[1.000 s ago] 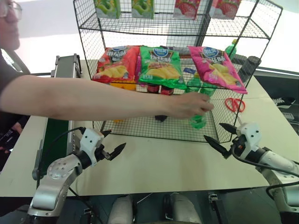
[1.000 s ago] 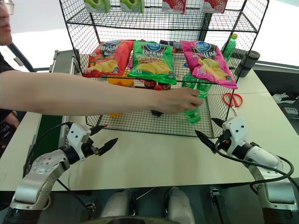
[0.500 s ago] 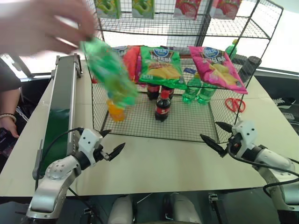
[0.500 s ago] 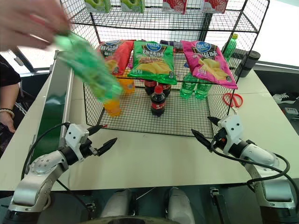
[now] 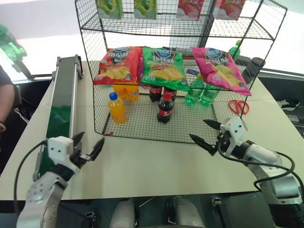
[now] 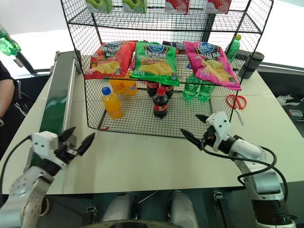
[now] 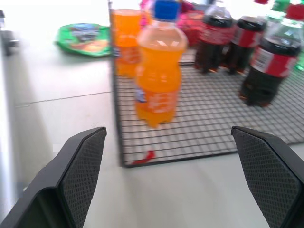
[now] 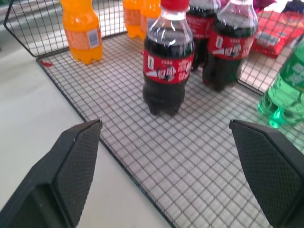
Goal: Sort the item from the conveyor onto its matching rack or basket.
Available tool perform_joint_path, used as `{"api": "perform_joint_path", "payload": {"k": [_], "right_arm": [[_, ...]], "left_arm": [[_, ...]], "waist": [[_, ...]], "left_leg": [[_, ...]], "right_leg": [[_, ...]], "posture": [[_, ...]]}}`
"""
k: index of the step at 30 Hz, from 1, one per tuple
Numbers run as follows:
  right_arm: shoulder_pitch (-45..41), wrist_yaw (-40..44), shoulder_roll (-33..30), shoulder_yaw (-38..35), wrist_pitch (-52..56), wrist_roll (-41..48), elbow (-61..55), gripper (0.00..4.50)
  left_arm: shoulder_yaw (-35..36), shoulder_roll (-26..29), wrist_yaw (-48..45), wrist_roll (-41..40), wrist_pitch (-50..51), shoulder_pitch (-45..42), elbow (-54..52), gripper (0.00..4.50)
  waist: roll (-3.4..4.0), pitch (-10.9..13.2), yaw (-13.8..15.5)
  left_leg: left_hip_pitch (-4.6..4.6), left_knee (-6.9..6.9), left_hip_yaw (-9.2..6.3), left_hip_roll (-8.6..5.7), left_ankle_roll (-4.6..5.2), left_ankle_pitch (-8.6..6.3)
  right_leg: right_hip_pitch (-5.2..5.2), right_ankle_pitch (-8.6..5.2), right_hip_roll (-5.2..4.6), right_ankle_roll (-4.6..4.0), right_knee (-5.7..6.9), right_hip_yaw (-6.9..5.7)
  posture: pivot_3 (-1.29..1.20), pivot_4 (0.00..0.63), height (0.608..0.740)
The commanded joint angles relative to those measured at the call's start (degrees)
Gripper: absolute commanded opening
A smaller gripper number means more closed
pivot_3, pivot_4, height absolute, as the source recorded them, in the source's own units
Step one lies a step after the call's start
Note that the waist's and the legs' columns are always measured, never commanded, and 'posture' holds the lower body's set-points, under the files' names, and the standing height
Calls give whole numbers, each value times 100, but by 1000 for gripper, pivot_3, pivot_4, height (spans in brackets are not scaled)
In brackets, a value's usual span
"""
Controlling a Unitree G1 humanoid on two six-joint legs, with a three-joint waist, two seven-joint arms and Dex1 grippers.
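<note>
The green bottle (image 5: pixel 8 46) lay at the far left edge of the head views, high up and beyond the far side of the conveyor (image 5: pixel 61 114), well apart from both arms. It was not on the belt. It showed as a blurred patch of clear green; its cap, its label and the direction of its long axis could not be told. A person's arm (image 5: pixel 4 97) showed at the same edge, below it; whether that person held the bottle could not be told.

The left gripper (image 5: pixel 92 137) hovered over the near left corner of the counter (image 5: pixel 156 166), just beside the near end of the conveyor, jaws spread wide and holding nothing. The right gripper (image 5: pixel 197 129) hovered at the front edge of the rack (image 5: pixel 90 57), on its right side, jaws likewise spread and holding nothing.

The bottle lay to the left of and beyond both grippers. The left arm was by far the nearer and stood next to the belt, so a pickup from the conveyor would probably fall to it.

Two green bottles (image 5: pixel 199 92) stood on the rack's bottom tier, which suggests where this one belongs.
</note>
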Motion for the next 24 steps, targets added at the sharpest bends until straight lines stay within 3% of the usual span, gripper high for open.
{"api": "perform_joint_path", "payload": {"k": [1, 11, 19, 24], "right_arm": [[-194, 117, 66, 127, -144, -51, 50, 4480], [-554, 120, 462, 603, -168, -171, 47, 4480], [-433, 0, 568, 767, -267, -329, -22, 4480], [-357, -170, 653, 787, -315, -505, -20, 4480]], "left_arm": [[750, -163, 732, -74, -255, -275, 302, 4500], [670, -429, 1843, 809, -500, -867, 896, 4500], [662, -718, 2290, 844, -442, -1223, 1113, 4500], [640, -611, 2213, 879, -377, -1170, 1075, 4500]], "waist": [[-3, -2, 1], [-27, -16, 2], [-32, -19, -1], [-33, -20, -8]], "left_leg": [[1, 0, 0, 0, 0, 0], [1, 3, -1, -2, 0, 0], [2, 3, -1, -2, 0, 0], [1, 3, 0, -2, 0, 0]], "right_leg": [[1, 0, 0, 0, 0, 0], [4, 1, -1, 1, 3, -7], [3, 2, -4, 1, 6, -8], [1, 2, -4, 1, 9, -9]], "posture": [[0, 150, 736], [0, 150, 736], [0, 150, 736], [0, 150, 736]]}}
